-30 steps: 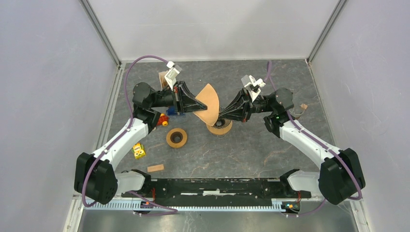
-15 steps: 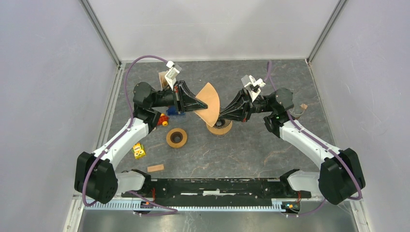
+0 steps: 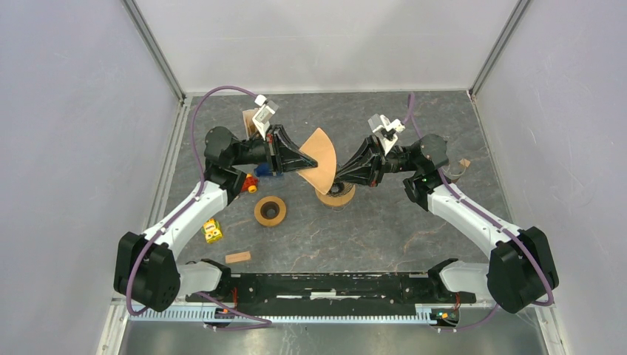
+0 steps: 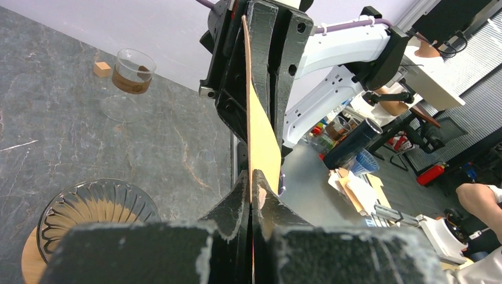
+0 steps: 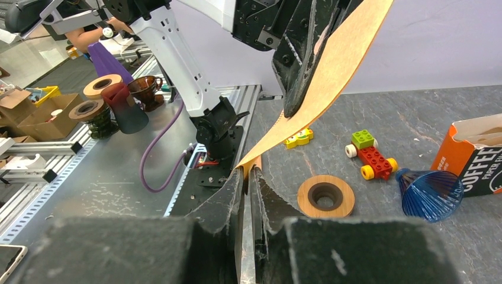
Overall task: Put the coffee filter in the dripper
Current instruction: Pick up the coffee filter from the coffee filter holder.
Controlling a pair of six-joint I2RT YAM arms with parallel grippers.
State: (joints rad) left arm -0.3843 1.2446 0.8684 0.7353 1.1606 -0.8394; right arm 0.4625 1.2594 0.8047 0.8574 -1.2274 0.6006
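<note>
The brown paper coffee filter [image 3: 319, 157] is held in the air between both grippers, above the glass dripper [image 3: 336, 192] on its wooden base. My left gripper [image 3: 302, 166] is shut on the filter's left edge; the left wrist view shows the filter [image 4: 260, 130] edge-on between the pads [image 4: 253, 189]. My right gripper [image 3: 339, 177] is shut on the filter's lower corner, seen in the right wrist view [image 5: 245, 174] with the filter [image 5: 331, 71] rising away. The dripper [image 4: 97, 213] lies below left in the left wrist view.
A wooden ring [image 3: 270, 211], a toy brick car [image 3: 249, 183], a yellow toy [image 3: 213, 231] and a wooden block [image 3: 237, 257] lie at the left. A blue dripper [image 5: 429, 192] and the filter box [image 5: 473, 154] stand behind them. A glass cup [image 4: 131, 71] is at the right.
</note>
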